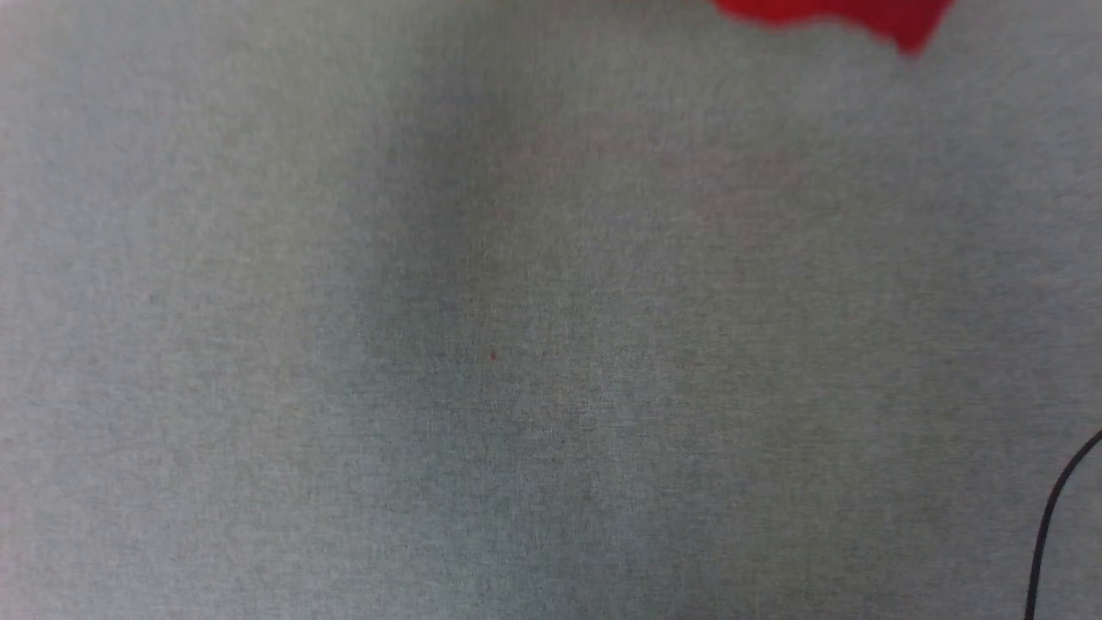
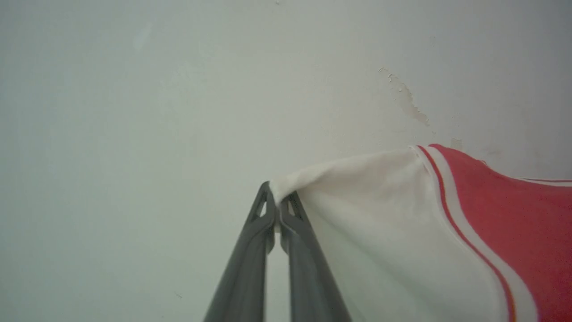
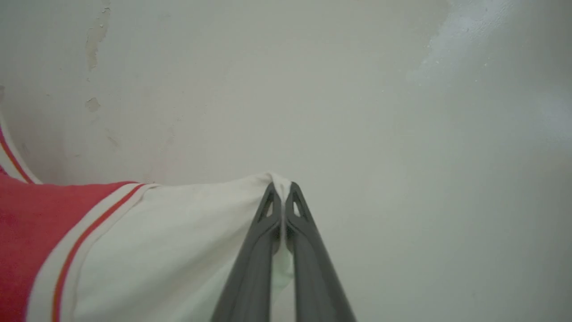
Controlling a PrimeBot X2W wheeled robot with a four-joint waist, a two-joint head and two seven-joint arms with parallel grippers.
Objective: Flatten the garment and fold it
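- Left claw (image 2: 278,202): fingers pressed together, pinching the tip of a white sleeve of the shirt (image 2: 491,214). The cloth runs off toward 3 o'clock in the left wrist view.
- Right claw (image 3: 281,190): also pinching a white sleeve tip, with the cloth running toward 9 o'clock.
- Shirt: hangs stretched between both claws in front of a flaking wall (image 2: 178,89). Its red edge shows at 1 o'clock over the grey table (image 1: 430,344).
- Risk: both grips look thin, so the shirt's weight or a quick swing could likely pull a sleeve free. Uneven lowering could crease it.
- Count: two claws, one shirt, two sleeves, and one cable (image 1: 1046,517) at 4 o'clock.
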